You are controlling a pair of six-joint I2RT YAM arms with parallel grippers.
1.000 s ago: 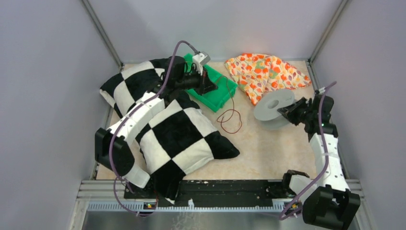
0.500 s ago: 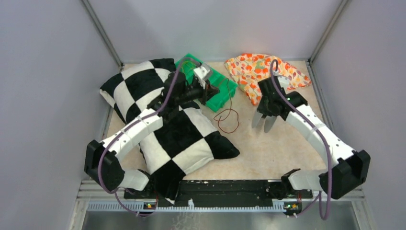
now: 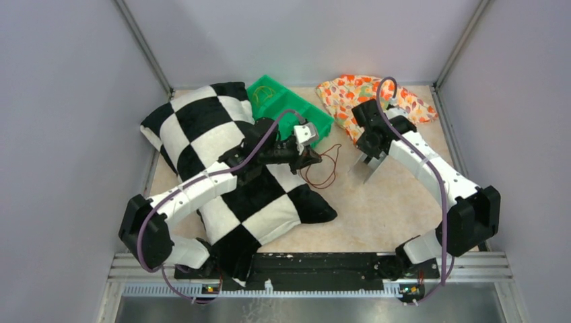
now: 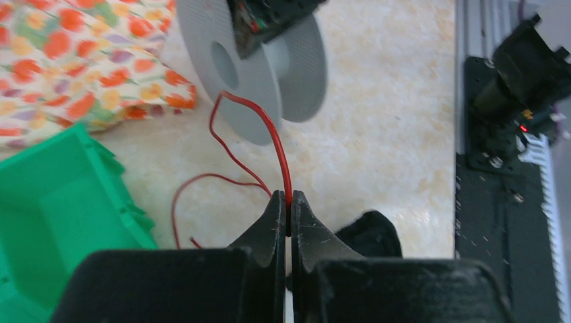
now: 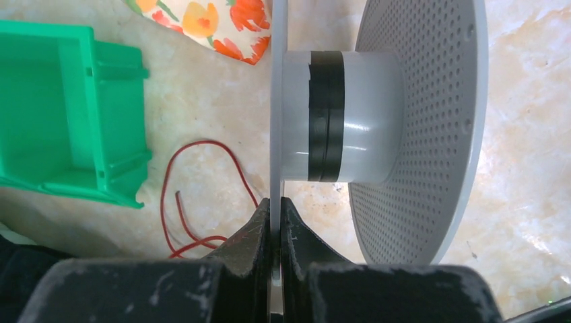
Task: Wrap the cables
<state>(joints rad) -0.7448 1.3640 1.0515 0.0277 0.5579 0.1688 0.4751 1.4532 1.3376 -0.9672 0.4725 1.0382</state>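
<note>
1. While its jaws pinch the thin red cable (image 4: pixel 278 145), the left gripper (image 4: pixel 288 200) hovers at the checkered pillow's (image 3: pixel 256 195) right edge
2. Loose cable loops lie on the table (image 3: pixel 390 215) between the green bin (image 5: pixel 40 101) and the grey spool (image 5: pixel 417 121)
3. The right gripper (image 5: pixel 275 205) clamps one spool flange by its rim
</note>
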